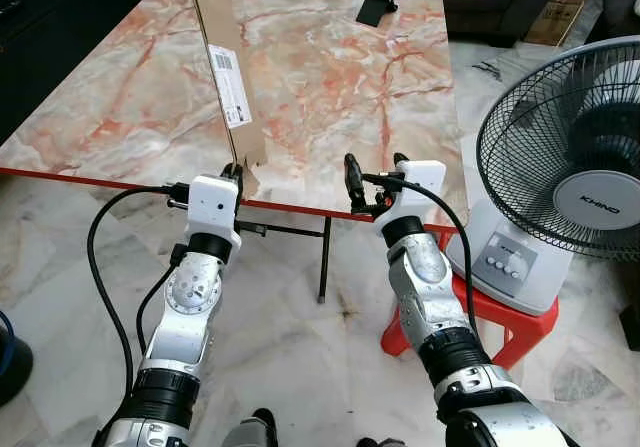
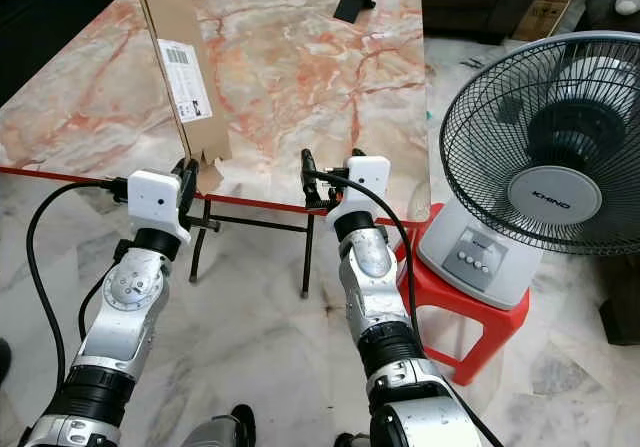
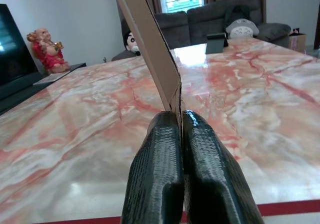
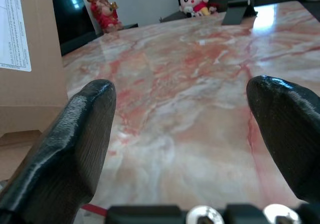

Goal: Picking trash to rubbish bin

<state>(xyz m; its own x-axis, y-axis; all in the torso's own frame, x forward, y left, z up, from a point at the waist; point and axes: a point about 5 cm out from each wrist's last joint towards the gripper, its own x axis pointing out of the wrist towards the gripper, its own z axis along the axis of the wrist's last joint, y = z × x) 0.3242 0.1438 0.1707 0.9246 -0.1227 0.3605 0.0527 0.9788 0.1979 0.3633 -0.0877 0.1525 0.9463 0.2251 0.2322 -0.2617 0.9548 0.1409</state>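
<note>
**Left gripper clamped on cardboard at table's near edge**

Nearest to me, both silver arms reach forward over the pale marble floor. I see the left gripper at the near red-trimmed edge of the marble-patterned table. Its jaws are pressed together on the lower corner of a flattened cardboard piece; in the left wrist view the sheet's edge enters the seam between the two black fingers. The cardboard stands nearly upright, edge-on to me, leaning away over the tabletop, with a white shipping label on its right face.

The right gripper hovers at the same table edge, well to the right of the cardboard, jaws wide apart and holding nothing.

To my right, a desk fan sits on a red plastic stool beside the table.

Further off, a small black stand rests near the table's far edge. Beyond it I see a dark sofa
</note>
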